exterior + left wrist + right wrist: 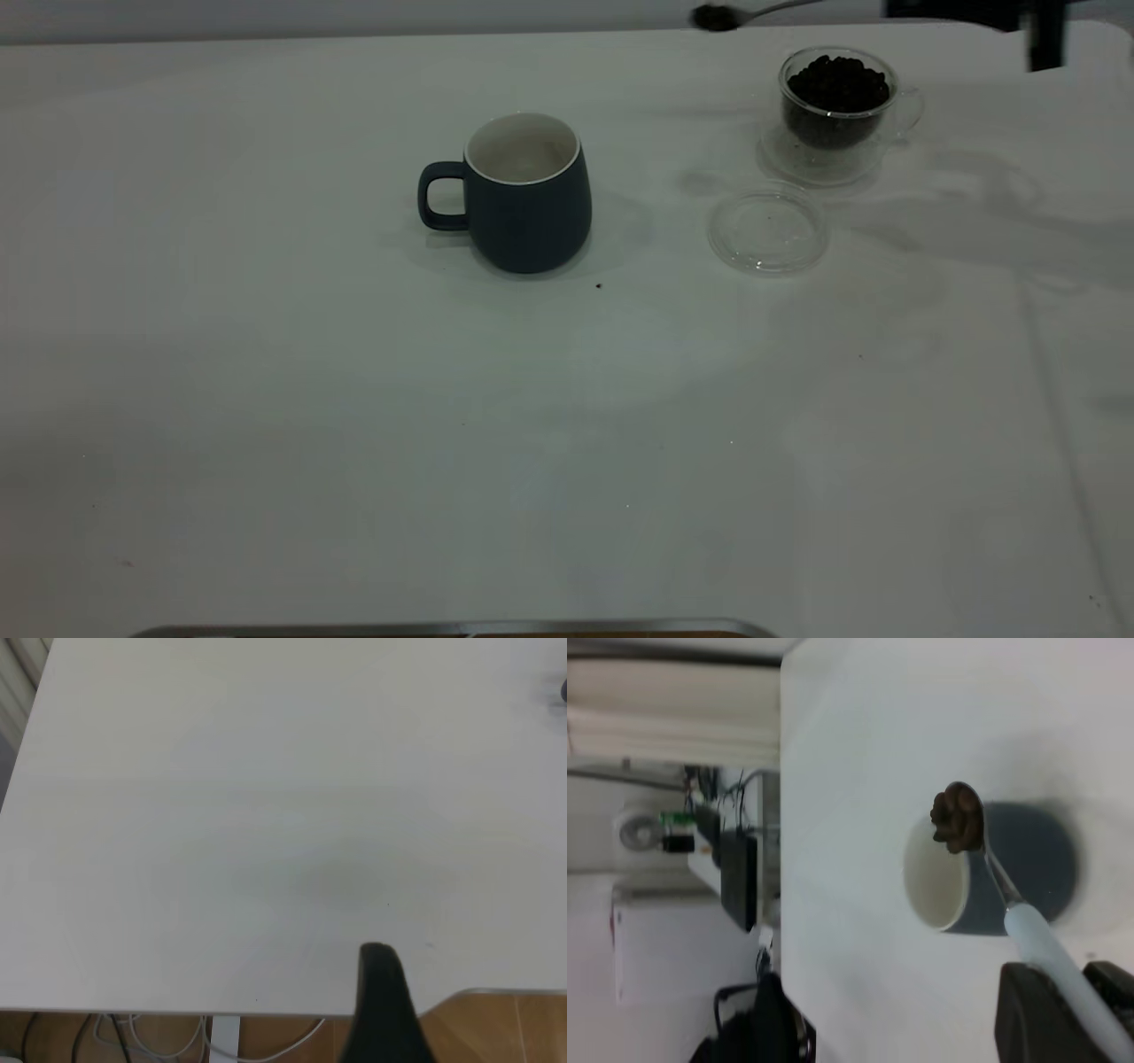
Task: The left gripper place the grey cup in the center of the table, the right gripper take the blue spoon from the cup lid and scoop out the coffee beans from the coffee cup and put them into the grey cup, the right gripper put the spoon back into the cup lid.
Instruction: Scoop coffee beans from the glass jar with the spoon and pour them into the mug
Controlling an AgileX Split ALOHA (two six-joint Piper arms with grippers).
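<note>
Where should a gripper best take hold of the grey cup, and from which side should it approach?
Probably the handle, approached from the left side of the exterior view. The grey cup stands upright with its handle pointing that way, away from the lid and coffee cup. Its rounded body looks too wide for the fingers.

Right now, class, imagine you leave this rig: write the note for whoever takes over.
Right gripper: shut on the spoon, whose bowl is loaded with beans, carried high toward the grey cup.
Left gripper: parked near the table edge, holding nothing.
Grey cup stands mid-table; coffee cup full, lid bare in front of it.
Done: cup placed, spoon taken, scoop made.
Left: tip the beans into the grey cup, return the spoon to the lid.
</note>
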